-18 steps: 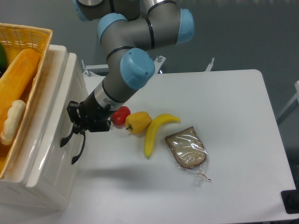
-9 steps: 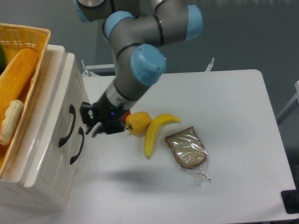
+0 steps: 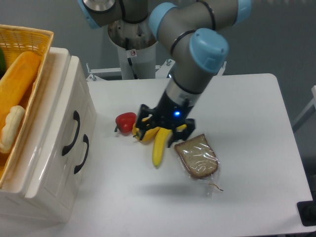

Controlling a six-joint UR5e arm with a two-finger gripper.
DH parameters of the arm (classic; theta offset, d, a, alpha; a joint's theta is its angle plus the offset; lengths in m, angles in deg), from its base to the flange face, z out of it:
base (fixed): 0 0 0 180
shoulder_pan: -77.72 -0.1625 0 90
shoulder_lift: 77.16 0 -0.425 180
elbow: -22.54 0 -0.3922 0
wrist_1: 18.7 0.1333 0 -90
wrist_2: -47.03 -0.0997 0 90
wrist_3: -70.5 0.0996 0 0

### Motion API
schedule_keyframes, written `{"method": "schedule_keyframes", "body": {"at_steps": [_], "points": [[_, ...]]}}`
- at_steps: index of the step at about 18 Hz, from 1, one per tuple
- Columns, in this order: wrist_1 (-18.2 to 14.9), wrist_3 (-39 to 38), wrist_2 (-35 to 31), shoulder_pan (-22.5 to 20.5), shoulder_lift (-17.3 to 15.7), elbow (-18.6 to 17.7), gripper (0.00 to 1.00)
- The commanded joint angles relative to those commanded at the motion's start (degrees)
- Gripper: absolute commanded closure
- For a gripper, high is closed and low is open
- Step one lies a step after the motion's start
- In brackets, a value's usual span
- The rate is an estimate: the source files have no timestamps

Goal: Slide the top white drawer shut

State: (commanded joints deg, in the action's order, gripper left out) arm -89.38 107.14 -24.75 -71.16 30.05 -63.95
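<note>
While the top white drawer (image 3: 59, 106) sits flush in the cabinet (image 3: 47, 163) with its black handle (image 3: 70, 132) above the lower drawer's, the gripper (image 3: 157, 134) hangs well to the drawer's right over the banana (image 3: 159, 148), fingers spread, gripping nothing, a red pepper (image 3: 125, 121) lying between drawer and gripper.

one arm (image 3: 195, 54) comes in from the top, grey links with light blue joint caps, bent at the elbow and sloping down to the lower left. the wrist ends in a black gripper (image 3: 159, 132) hanging high over the table (image 3: 247, 148), pointed down. its black fingers (image 3: 141, 129) are spread apart with nothing held between them. a small blue light glows on the gripper body. the base column stands at the back, partly hidden by the upper links.
</note>
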Motion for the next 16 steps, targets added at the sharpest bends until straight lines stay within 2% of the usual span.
{"method": "schedule_keyframes", "body": {"at_steps": [3,6,12,14,16], "points": [[2.0,2.6,-10.0,-1.0,2.4,0.8,0.0],[2.4,5.3,-12.3,-4.5,4.0,2.1,0.0],[2.4,39.4,-15.0,-12.2,6.0,2.2,0.0],[2.5,44.0,-15.0,-14.2,6.6,2.7,0.0],[2.4,44.6,-16.4,-15.0,7.2,3.3,0.0]]}}
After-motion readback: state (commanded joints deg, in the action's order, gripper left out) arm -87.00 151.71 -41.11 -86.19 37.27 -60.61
